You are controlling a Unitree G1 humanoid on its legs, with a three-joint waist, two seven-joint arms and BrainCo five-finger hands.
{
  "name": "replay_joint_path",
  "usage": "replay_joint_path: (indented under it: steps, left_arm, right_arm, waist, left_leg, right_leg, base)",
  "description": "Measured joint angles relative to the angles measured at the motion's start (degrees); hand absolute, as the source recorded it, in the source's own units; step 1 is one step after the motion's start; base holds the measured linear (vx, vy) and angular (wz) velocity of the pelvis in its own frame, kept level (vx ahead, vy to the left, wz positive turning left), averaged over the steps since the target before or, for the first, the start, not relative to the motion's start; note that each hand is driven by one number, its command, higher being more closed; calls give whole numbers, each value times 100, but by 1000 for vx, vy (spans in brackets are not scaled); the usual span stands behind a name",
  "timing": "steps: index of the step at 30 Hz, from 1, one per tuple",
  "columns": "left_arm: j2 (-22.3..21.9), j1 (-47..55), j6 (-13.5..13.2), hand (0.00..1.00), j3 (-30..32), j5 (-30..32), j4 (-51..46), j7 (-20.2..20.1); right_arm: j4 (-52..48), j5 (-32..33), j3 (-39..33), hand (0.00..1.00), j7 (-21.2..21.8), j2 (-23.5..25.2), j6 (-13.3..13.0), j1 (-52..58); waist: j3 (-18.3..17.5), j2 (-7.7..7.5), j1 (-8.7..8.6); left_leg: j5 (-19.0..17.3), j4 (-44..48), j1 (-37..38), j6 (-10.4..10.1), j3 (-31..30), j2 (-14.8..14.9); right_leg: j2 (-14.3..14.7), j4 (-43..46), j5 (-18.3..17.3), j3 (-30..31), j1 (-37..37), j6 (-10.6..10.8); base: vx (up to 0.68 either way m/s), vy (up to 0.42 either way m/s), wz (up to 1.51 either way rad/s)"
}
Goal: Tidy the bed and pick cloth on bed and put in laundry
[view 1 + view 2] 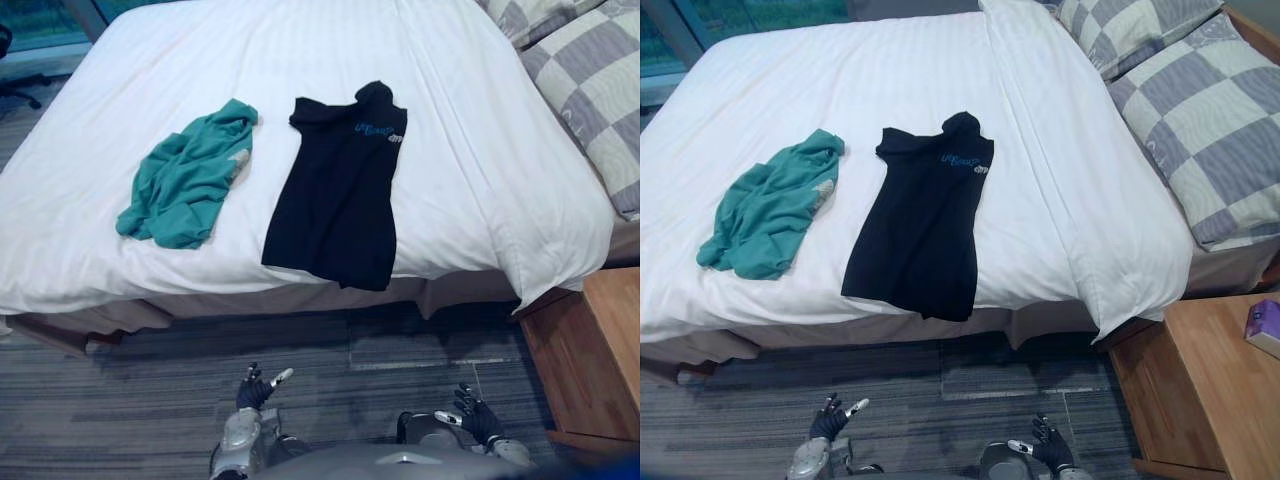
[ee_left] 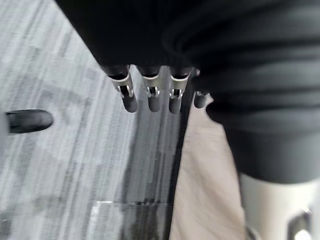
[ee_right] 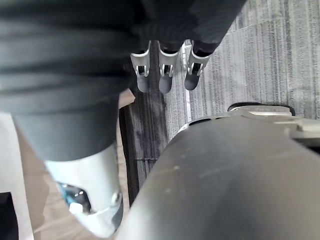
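Black shirt (image 1: 338,190), teal cloth (image 1: 188,175) | likely soft, light, limp | well ahead of left hand (image 1: 255,390) and right hand (image 1: 475,415) | best pinched at a bunched fold | both hands slack-fingered, empty

Bed (image 1: 1060,200): pillow end runs off the right edge. Checked pillows (image 1: 1200,140): cut at top and right. Wooden nightstand (image 1: 1200,390): cut at right and bottom; purple box (image 1: 1265,325) on it half out of view, kind unclear. Teal cloth (image 1: 185,180): bunched, folds hide its cut. Black shirt (image 1: 340,190): chest print too small to make out. Dark chair (image 1: 15,85): mostly past the left edge. Left hand (image 1: 255,390): forearm cut by bottom edge
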Motion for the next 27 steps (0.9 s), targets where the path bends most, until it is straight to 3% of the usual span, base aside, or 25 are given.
replay_joint_path:
  steps: [6, 9, 11, 13, 14, 15, 16, 17, 19, 22, 27]
  left_arm:
    - [220, 230, -31, 0, -164, 50, 3, 395]
    - [295, 224, -62, 0, -103, -8, -6, 554]
    - [304, 242, -123, 0, 5, -266, -31, 642]
    - [282, 240, -130, 0, 60, -346, -60, 652]
    - [264, 244, -130, 0, 65, -346, -60, 652]
    - [203, 257, -133, 0, 70, -346, -61, 650]
    - [130, 254, -142, 0, 70, -352, -64, 650]
    - [119, 234, -148, 0, 74, -396, -61, 640]
    - [155, 215, -187, 0, 293, -471, -62, 624]
    - [157, 367, -223, 0, 319, -490, -60, 563]
    - [121, 383, -503, 0, 227, -248, -6, 501]
  right_arm:
    - [25, 1, 122, 0, -33, -89, 84, -8]
    - [98, -7, 209, 0, 30, -80, 100, 22]
    - [76, -171, 238, 0, 30, -86, 97, 25]
    - [-9, -294, 255, 0, 21, -75, 95, 16]
    - [-18, -329, 247, 0, 18, -87, 94, 19]
    - [-21, -428, 251, 0, 26, -155, 94, -8]
    - [-27, -471, 249, 0, 34, -287, 93, -52]
    - [-21, -518, 244, 0, 35, -381, 93, -93]
    - [-38, -712, 285, 0, 55, -365, 70, -195]
    - [-29, -799, 482, 0, 52, -408, 42, -196]
    - [137, -783, 676, 0, 31, -421, -15, -255]
  waist:
    - [-68, 9, 31]
    - [-53, -57, 28]
    - [-31, -41, 31]
    - [-13, -47, 38]
    - [-23, -22, 41]
    - [-46, 83, 41]
    - [-66, 278, 40]
    - [-73, 371, 39]
    - [-17, 323, 127]
    - [-15, 328, 134]
    - [-89, 314, 168]
  left_leg:
    - [-9, 27, 165, -17, 642, -77]
    - [-264, 1044, -114, -291, 746, 60]
    - [-327, 2446, -576, -200, 664, 447]
    - [-319, 2921, -824, -19, 474, 585]
    - [-458, 2837, -813, 105, 426, 534]
    - [-718, 2166, -630, 240, 376, 298]
    - [-843, 1281, -356, 171, 413, 111]
    - [-878, 901, -247, -145, 424, 77]
    - [-681, 657, -227, -126, 556, -41]
    - [-596, 651, -58, -123, 486, -120]
    - [-265, 469, 34, -154, 405, -190]
  right_leg:
    - [64, -948, 739, 532, 151, 139]
    - [-27, -1211, 926, 714, 259, 172]
    - [-49, -1445, 914, 734, 429, 97]
    - [-69, -1507, 957, 736, 532, 45]
    - [-79, -1516, 964, 750, 538, 51]
    - [-97, -1531, 999, 760, 483, 108]
    - [-34, -1568, 1081, 730, 373, 262]
    - [29, -1639, 1145, 691, 324, 337]
    - [-99, -1918, 1448, 578, 446, 325]
    - [-121, -1985, 1411, 543, 621, 376]
    - [-140, -2274, 1510, 440, 913, 413]
  base:
    - [-22, 112, -56]
    - [-91, 75, -41]
    - [-128, 39, -27]
    - [-55, 59, -2]
    - [-16, 106, 8]
    - [-6, 114, 9]
    - [-6, 114, 10]
    - [12, 90, 5]
    - [33, 48, 4]
    - [68, 30, 7]
    - [39, -35, 9]
